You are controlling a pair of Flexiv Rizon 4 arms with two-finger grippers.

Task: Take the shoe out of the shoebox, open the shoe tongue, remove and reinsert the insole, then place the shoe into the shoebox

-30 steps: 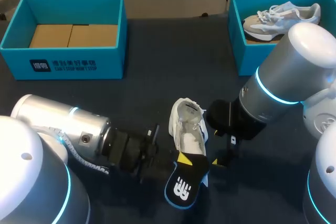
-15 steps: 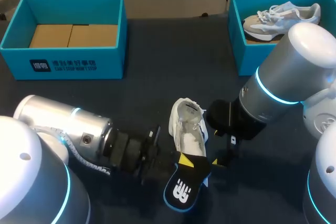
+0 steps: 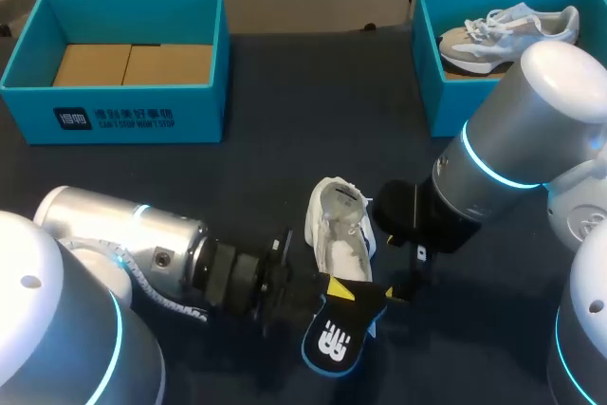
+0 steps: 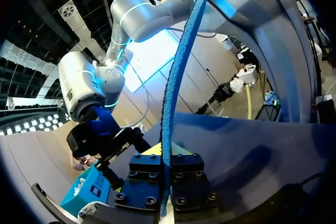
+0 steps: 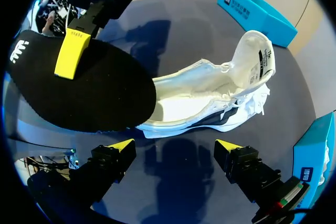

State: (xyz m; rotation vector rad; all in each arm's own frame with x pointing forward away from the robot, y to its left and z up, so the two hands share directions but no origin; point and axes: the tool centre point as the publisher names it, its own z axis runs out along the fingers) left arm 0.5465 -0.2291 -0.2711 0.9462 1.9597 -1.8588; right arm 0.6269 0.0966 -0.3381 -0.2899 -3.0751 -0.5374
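The insole (image 5: 79, 87) has a matt black cloth top, and its blue edge looks rough and foamy. The shoe (image 5: 210, 93) is white woven cloth outside with a smoother white lining. The table (image 3: 275, 120) is dark and matt. The left arm (image 3: 123, 234) and right arm (image 3: 531, 130) have smooth, satin silver shells that look like metal. The left shoebox (image 3: 133, 116) and right shoebox (image 3: 446, 101) are matt teal card. The right gripper (image 5: 173, 148) has smooth yellow plastic-looking tips on matt black bodies.
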